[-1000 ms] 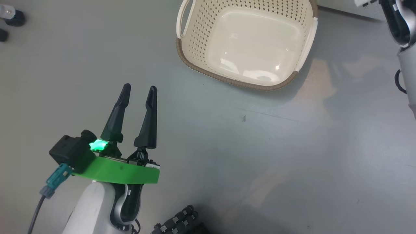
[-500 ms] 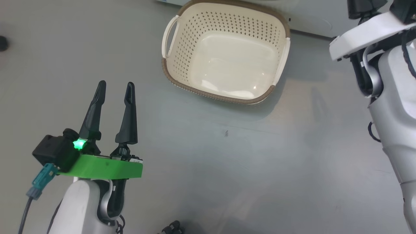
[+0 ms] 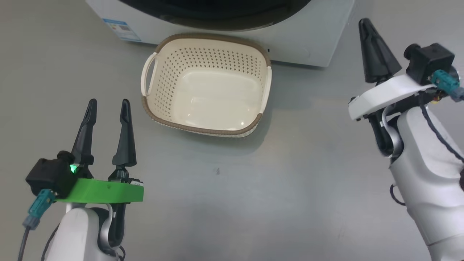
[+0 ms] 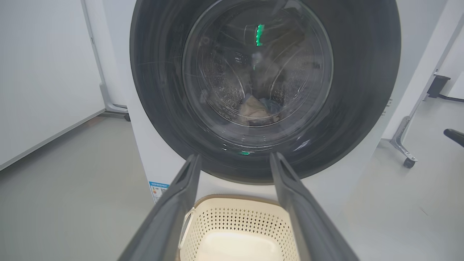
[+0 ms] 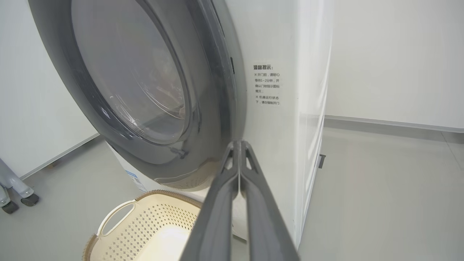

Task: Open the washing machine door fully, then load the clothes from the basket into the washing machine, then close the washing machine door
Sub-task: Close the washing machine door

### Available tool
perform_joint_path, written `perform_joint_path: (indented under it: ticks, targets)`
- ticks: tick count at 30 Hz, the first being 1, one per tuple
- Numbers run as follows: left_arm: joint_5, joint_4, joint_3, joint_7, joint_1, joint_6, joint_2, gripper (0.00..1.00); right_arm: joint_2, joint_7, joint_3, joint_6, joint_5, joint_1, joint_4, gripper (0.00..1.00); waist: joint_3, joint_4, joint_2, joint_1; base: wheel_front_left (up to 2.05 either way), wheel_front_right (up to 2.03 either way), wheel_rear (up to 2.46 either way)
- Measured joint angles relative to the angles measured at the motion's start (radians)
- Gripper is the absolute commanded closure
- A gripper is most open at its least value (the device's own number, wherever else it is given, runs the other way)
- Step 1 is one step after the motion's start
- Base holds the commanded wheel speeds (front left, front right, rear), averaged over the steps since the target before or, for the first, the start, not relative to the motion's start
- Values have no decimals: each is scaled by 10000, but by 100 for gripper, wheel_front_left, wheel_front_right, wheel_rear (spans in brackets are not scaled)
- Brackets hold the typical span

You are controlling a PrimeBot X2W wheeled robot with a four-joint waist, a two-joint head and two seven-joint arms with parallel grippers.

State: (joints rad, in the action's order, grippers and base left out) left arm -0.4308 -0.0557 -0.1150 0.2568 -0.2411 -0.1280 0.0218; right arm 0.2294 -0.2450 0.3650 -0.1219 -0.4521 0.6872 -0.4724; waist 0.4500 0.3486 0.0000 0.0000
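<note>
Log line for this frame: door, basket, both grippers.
washing machine door: shut | basket: empty, on floor before washing machine | left gripper: open, empty | right gripper: shut, empty

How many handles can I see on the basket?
2: one handle on the left side of the basket in the head view, the other handle on its right side; none seems hidden.

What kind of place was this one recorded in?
Probably a lab or test room staged for laundry, not a home: a front-loading washing machine stands on a bare grey floor, with plain white wall panels beside it and a stand leg on a caster nearby.
</note>
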Motion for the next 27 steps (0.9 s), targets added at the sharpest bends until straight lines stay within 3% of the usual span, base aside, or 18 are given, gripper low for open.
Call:
perform_joint_path:
  ticks: [1,2,27]
  targets:
    - [90,-19,59,0,55,-2,2,0,-86,-19,-21,0,-59,-160,4,24,-97,-110,0,0,0,0,0]
    - [201,-29,128,0,109,0,2,0,-163,-63,-42,0,-130,-314,10,0,-191,-218,0,0,0,0,0]
    - [535,-692,1185,0,1869,-2,36,0,-809,-75,-1590,274,-301,-3706,1298,0,-2575,-2464,0,0,0,0,0]
